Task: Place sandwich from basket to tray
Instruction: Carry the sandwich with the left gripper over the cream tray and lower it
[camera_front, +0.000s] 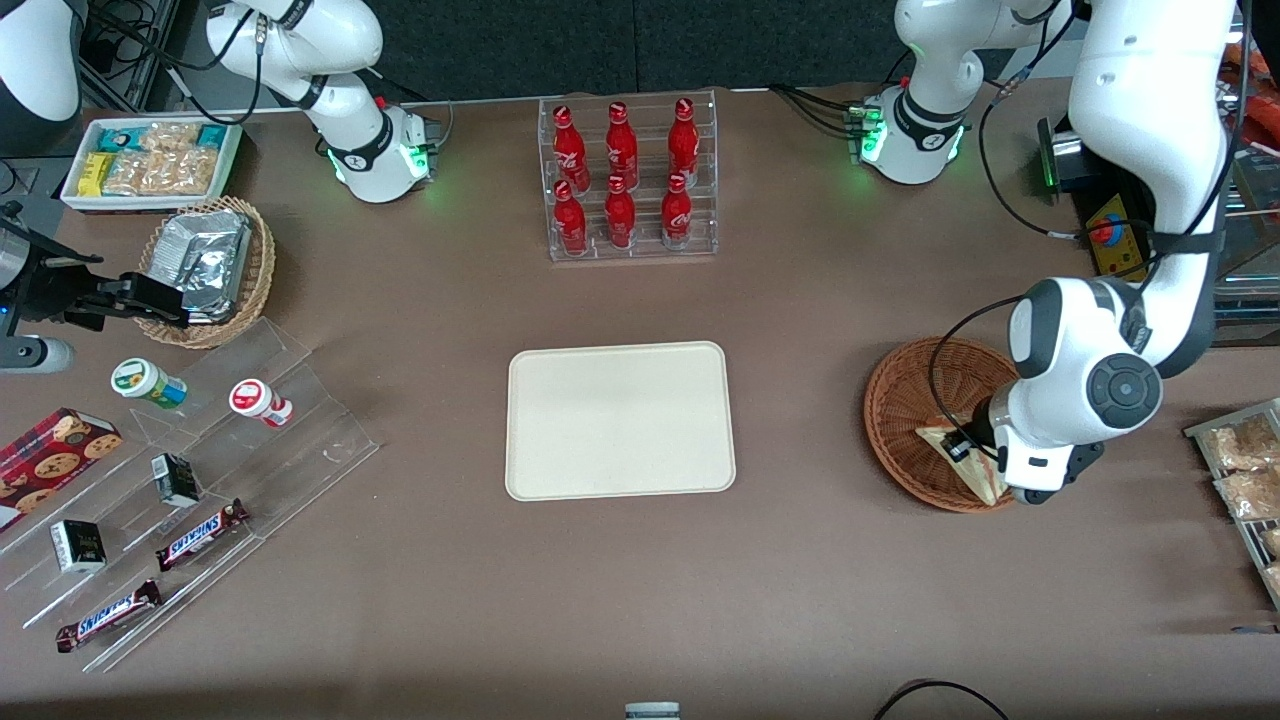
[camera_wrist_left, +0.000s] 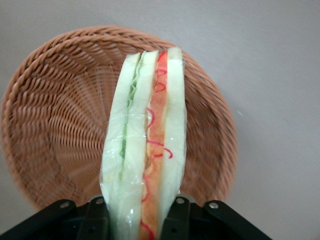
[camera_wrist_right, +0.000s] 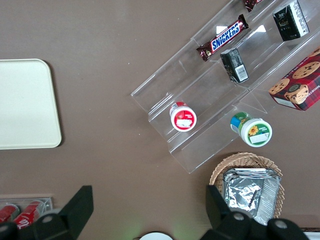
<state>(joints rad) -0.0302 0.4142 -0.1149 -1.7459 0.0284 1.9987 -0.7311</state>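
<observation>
The sandwich (camera_front: 962, 453) is a pale bread wedge with red, orange and green filling on its cut edge. It shows close up in the left wrist view (camera_wrist_left: 146, 145). My left gripper (camera_front: 968, 450) is over the reddish-brown wicker basket (camera_front: 905, 400) and is shut on the sandwich, one black finger (camera_wrist_left: 176, 217) pressed on each bread face. The sandwich hangs above the basket's woven bottom (camera_wrist_left: 65, 115). The cream tray (camera_front: 620, 420) lies flat at the table's middle, well away from the basket toward the parked arm's end.
A clear rack of red bottles (camera_front: 628, 178) stands farther from the front camera than the tray. A clear stepped shelf (camera_front: 200, 480) with snack bars and cups, a tan basket of foil packets (camera_front: 205, 268) and a white bin of snacks (camera_front: 150, 160) lie toward the parked arm's end.
</observation>
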